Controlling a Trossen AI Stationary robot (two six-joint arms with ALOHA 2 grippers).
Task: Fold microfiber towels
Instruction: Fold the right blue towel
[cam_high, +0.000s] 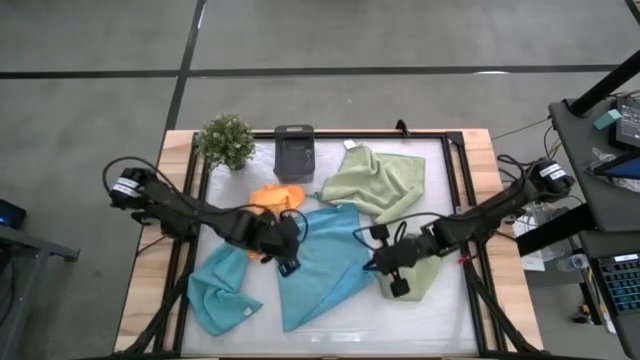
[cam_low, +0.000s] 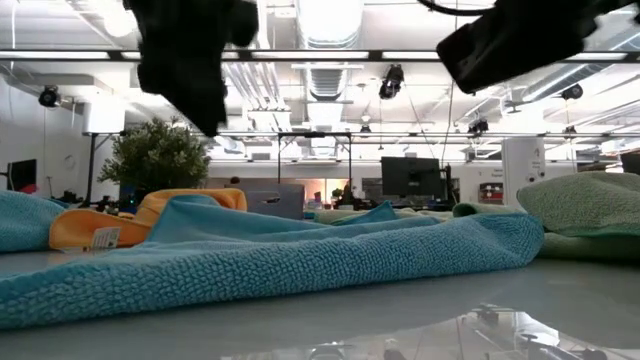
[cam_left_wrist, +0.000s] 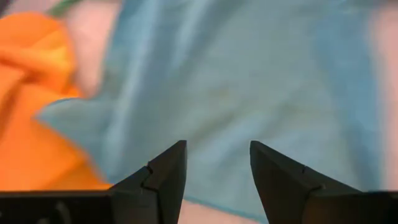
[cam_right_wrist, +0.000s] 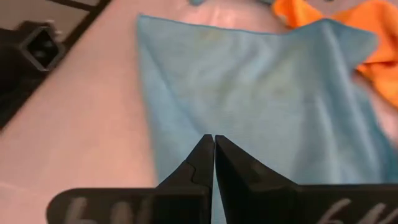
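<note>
A large light blue towel (cam_high: 325, 262) lies spread in the middle of the table, its surface also filling the left wrist view (cam_left_wrist: 249, 74) and the right wrist view (cam_right_wrist: 261, 99). A second light blue towel (cam_high: 222, 290) lies crumpled at the near left. An orange towel (cam_high: 277, 196) sits bunched by the blue one's far left corner. One sage green towel (cam_high: 375, 180) lies rumpled at the far right, another (cam_high: 418, 282) under my right arm. My left gripper (cam_left_wrist: 217, 144) hangs open above the blue towel's left edge (cam_high: 288, 248). My right gripper (cam_right_wrist: 214, 137) hovers shut over its right edge (cam_high: 380, 262).
A small potted plant (cam_high: 227, 140) and a dark grey box (cam_high: 294, 152) stand at the table's far edge. Black frame rails (cam_high: 455, 190) run along the table's sides. In the low view both arms (cam_low: 190, 60) hang well above the cloths.
</note>
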